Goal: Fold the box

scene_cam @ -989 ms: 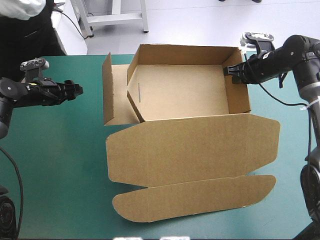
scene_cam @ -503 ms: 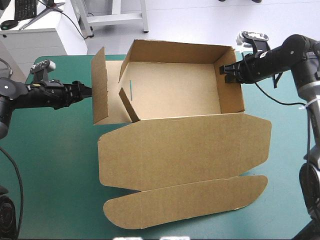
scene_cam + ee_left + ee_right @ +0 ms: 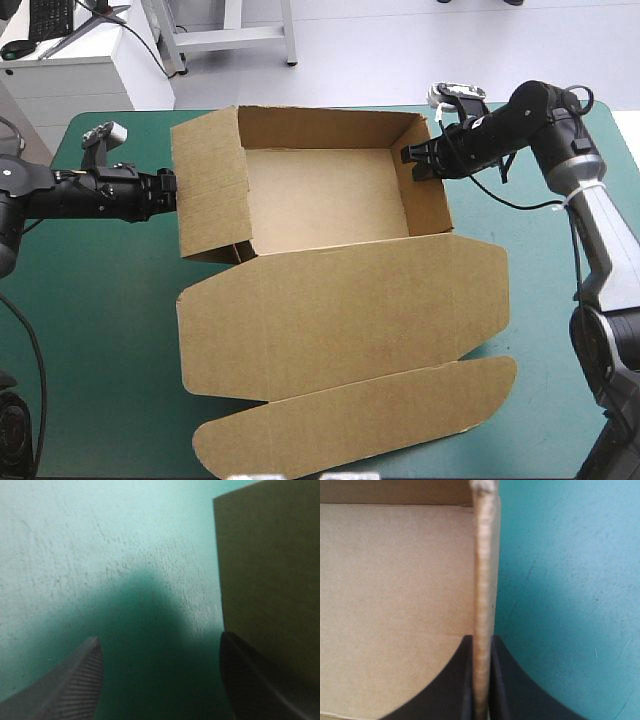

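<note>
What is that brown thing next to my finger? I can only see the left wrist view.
Observer: It's the left flap of the box, only partly folded. The high view shows the whole box as an open tray.
Operator: What's the other gripper doing?
Observer: The right gripper is shut on the right wall, with one black finger on each side of the board.
Operator: Where's the lid?
Observer: The lid lies flat on the teal-green cover, on the robot's side of the tray.
</note>
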Robot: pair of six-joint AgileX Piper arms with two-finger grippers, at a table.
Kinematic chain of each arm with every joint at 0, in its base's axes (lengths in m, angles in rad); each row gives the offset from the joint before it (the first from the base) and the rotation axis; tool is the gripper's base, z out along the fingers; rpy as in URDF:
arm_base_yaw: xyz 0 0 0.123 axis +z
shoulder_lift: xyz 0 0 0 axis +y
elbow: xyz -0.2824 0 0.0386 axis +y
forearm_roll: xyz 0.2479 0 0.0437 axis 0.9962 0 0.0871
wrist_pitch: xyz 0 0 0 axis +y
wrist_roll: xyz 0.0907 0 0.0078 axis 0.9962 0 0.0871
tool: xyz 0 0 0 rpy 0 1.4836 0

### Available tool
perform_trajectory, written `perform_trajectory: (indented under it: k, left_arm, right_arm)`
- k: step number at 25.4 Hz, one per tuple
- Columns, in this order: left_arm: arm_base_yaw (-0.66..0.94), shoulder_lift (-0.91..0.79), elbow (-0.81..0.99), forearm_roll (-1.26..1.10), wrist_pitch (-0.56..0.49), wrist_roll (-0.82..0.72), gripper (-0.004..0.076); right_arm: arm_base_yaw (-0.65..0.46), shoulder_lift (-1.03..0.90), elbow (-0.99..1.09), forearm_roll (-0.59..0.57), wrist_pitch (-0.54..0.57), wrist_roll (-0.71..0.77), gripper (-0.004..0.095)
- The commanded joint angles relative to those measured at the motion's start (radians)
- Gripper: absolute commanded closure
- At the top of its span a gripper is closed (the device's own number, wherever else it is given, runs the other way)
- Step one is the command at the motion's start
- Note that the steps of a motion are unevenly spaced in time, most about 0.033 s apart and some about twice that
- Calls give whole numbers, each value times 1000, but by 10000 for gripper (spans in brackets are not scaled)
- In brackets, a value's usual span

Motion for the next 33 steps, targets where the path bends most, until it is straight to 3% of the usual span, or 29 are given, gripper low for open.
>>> perform_trajectory:
  k: [1,11,16,22,33]
  left_arm:
    - [-3,-35,-29,-105,39,5,253]
    - [-3,-35,-29,-200,69,35,253]
    - [-3,-35,-29,-240,91,46,253]
    - [-3,-35,-29,-240,91,46,253]
    - [-3,-35,-29,-103,73,27,262]
  right_arm:
    - [6,-27,-25,33,-63,6,909]
    - [19,26,-25,85,-115,31,909]
    - [87,54,-25,74,-182,36,909]
    - [120,99,-25,85,-188,44,909]
    - [190,103,-25,91,-241,44,908]
